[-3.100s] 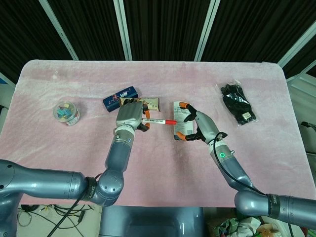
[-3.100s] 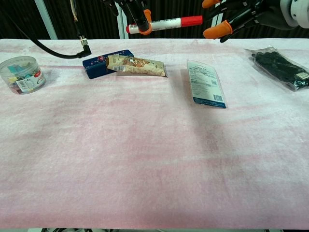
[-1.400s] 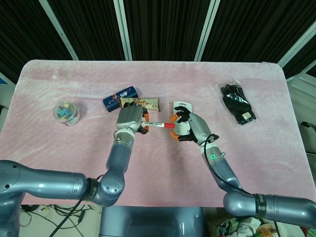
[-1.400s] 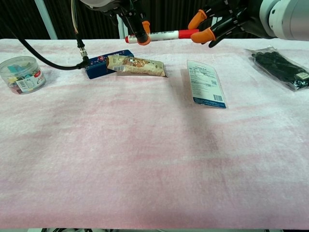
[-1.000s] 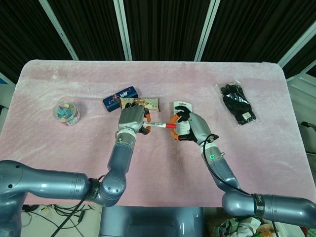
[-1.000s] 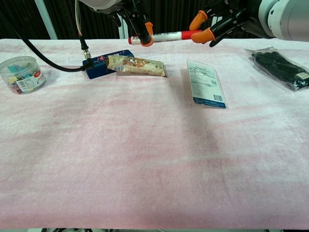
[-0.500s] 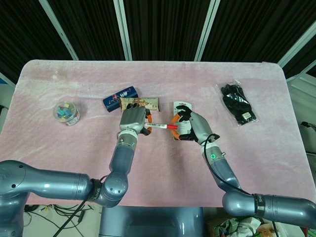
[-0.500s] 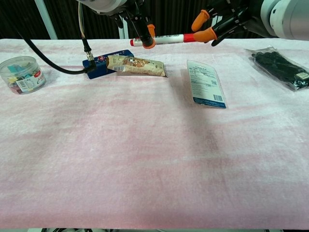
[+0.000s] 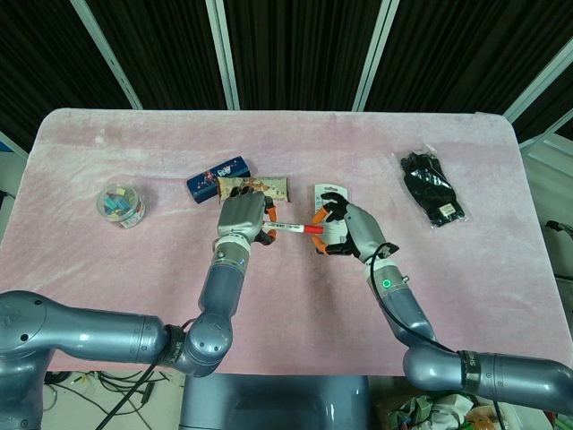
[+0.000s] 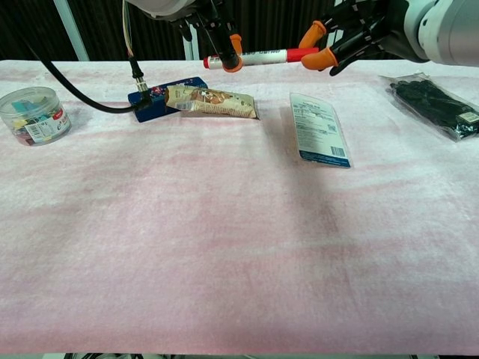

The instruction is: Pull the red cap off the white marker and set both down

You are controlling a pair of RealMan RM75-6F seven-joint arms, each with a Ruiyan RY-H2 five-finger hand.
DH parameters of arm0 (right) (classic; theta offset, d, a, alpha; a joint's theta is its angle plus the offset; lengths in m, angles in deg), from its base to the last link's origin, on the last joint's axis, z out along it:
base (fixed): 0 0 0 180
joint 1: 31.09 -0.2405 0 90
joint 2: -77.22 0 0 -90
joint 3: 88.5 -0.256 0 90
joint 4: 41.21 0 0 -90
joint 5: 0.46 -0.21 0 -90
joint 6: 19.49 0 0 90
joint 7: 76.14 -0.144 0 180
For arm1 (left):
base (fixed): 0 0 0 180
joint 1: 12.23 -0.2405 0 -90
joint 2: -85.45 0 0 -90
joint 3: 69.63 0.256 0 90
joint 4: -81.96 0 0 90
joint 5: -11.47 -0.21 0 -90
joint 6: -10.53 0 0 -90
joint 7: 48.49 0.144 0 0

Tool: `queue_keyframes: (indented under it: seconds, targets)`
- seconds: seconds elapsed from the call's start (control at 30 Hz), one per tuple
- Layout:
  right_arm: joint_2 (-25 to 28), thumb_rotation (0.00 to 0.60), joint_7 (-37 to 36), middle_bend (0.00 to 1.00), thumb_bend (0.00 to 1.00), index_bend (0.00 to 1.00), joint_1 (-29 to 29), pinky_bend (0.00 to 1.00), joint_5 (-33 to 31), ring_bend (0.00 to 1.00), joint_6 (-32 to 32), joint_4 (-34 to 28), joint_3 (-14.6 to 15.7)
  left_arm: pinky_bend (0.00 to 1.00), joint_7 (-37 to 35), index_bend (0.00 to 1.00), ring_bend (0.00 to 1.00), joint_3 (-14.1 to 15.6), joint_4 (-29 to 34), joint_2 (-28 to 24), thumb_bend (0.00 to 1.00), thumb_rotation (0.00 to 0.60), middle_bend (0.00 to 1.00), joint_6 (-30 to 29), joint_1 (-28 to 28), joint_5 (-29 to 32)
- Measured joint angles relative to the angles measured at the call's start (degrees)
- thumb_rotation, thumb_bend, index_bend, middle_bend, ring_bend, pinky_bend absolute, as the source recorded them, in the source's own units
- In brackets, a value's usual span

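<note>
A white marker (image 9: 288, 227) (image 10: 258, 56) with a red cap (image 9: 310, 230) (image 10: 301, 54) is held level above the table between both hands. My left hand (image 9: 242, 216) (image 10: 217, 30) grips the white barrel near its rear end. My right hand (image 9: 347, 229) (image 10: 359, 30) pinches the red cap between its orange-tipped fingers (image 10: 311, 34). The cap sits on the marker.
Under the hands lie a snack bar wrapper (image 10: 211, 101), a blue box (image 10: 165, 96) and a flat white packet (image 10: 318, 127). A clear jar of clips (image 10: 34, 114) stands far left; bagged black gloves (image 10: 435, 102) lie far right. A black cable (image 10: 82, 86) hangs by the box.
My right hand has come in from the right and taken the red cap in its fingertips. Both hands and the marker have drifted slightly right since then.
</note>
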Motion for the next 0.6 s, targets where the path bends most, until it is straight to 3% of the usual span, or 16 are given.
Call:
queue_keyframes:
  seconds: [0.6]
  targets:
    - [-0.72,0.600,0.55,0.17,0.28,0.56,-0.02,0.28,-0.64,0.36,-0.72,0.15,-0.49,0.05,0.46,0.74,0.08,-0.11,0.12,0.10,0.68,0.600,0.36,-0.20,0.06,0.19]
